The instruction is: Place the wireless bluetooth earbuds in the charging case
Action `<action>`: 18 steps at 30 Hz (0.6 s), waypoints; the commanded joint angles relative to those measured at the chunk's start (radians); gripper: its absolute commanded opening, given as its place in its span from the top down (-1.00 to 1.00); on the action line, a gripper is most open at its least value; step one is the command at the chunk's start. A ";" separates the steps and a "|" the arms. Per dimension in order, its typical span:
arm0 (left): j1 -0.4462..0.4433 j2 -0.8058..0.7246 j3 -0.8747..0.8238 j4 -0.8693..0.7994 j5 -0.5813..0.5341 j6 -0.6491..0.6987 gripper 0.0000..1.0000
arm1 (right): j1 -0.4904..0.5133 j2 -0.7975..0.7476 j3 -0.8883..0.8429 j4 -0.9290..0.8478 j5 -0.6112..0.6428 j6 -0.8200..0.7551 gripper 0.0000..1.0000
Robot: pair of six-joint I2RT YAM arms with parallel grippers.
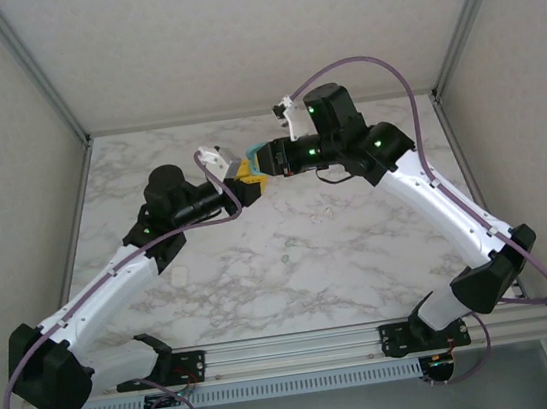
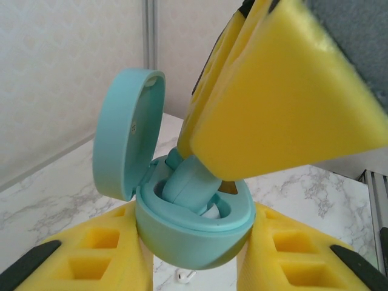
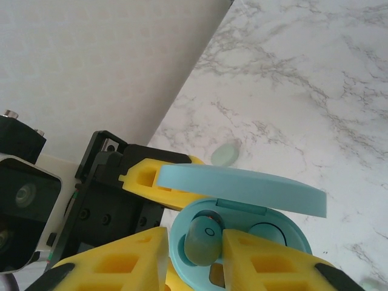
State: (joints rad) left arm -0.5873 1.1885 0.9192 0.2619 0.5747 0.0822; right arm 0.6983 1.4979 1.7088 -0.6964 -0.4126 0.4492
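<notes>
Your right end effector straddles the bud, likely light and slick, with open fingers; your left end effector clamps the case.

The teal charging case sits upright at the lower centre of the left wrist view, its round lid swung open to the left. A teal earbud leans partly into its left well. A pale mint earbud lies loose mid-frame in the right wrist view, apart from the case.
</notes>
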 commanded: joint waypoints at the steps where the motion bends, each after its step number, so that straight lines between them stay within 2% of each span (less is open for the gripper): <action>1: -0.009 0.003 0.030 0.039 0.026 -0.006 0.57 | 0.009 0.020 0.037 -0.035 -0.021 -0.054 0.40; 13: -0.009 0.002 0.045 0.015 0.050 -0.001 0.57 | 0.009 0.059 0.072 -0.072 0.019 -0.102 0.40; 18: -0.009 -0.006 0.041 0.008 0.042 0.003 0.58 | 0.009 0.071 0.089 -0.098 0.025 -0.120 0.46</action>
State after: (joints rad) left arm -0.5873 1.1999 0.9218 0.2405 0.5739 0.0826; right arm 0.6987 1.5471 1.7679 -0.7788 -0.4038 0.3588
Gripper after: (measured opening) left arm 0.330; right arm 0.273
